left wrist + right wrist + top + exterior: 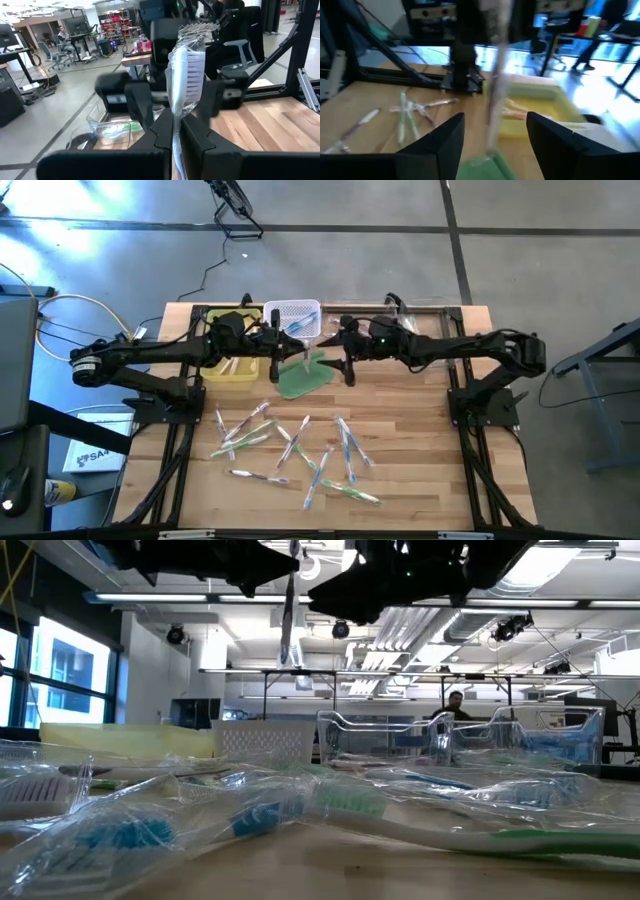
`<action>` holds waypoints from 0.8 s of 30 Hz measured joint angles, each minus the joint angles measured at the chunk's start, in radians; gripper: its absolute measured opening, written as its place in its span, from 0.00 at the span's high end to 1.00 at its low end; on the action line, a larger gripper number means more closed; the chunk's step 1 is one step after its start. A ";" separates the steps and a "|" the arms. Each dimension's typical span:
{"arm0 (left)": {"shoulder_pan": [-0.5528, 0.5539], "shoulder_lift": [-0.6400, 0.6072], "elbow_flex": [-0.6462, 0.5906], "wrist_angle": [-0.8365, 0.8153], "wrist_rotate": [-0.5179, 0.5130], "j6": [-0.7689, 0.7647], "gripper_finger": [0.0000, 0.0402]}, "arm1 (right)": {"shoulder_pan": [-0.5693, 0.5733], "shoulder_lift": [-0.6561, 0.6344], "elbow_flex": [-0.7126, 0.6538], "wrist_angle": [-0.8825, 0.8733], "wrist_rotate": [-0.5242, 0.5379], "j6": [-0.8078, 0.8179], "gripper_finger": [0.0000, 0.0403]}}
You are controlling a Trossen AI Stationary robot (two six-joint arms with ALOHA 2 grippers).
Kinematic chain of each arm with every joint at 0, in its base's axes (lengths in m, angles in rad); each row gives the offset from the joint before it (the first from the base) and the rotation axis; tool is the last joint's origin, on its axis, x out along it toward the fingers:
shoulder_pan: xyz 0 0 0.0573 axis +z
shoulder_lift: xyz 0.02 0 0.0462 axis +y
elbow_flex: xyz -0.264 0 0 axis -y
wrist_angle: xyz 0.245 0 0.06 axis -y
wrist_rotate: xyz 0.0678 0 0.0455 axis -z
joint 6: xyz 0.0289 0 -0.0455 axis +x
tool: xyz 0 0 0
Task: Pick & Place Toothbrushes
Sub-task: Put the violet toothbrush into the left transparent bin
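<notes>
Looks like a big open-plan robotics lab or workshop: bare ceiling with pipes and strip lights [300,598], polished concrete floor [330,240], rows of desks with office chairs [50,52], and a person [455,705] working far back.

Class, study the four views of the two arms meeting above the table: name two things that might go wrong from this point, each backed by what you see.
1. The left gripper pinches a wrapped toothbrush just below the head through its slippery wrapper; it may slide or tilt.
2. The right gripper stands open with that toothbrush just ahead of its fingertips, not clamped; the two arms are close together above the green pad, so a bump or a drop there seems possible.
</notes>
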 joint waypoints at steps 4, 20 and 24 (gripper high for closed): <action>0.000 0.000 0.000 -0.001 0.001 0.000 0.97 | 0.001 0.054 0.000 0.086 -0.041 0.037 0.49; 0.000 0.001 0.000 -0.001 0.006 -0.003 0.97 | 0.048 0.094 0.000 0.184 0.049 0.056 0.49; -0.022 0.027 0.000 0.038 0.006 -0.003 0.97 | 0.048 0.094 0.000 0.178 0.050 0.055 0.49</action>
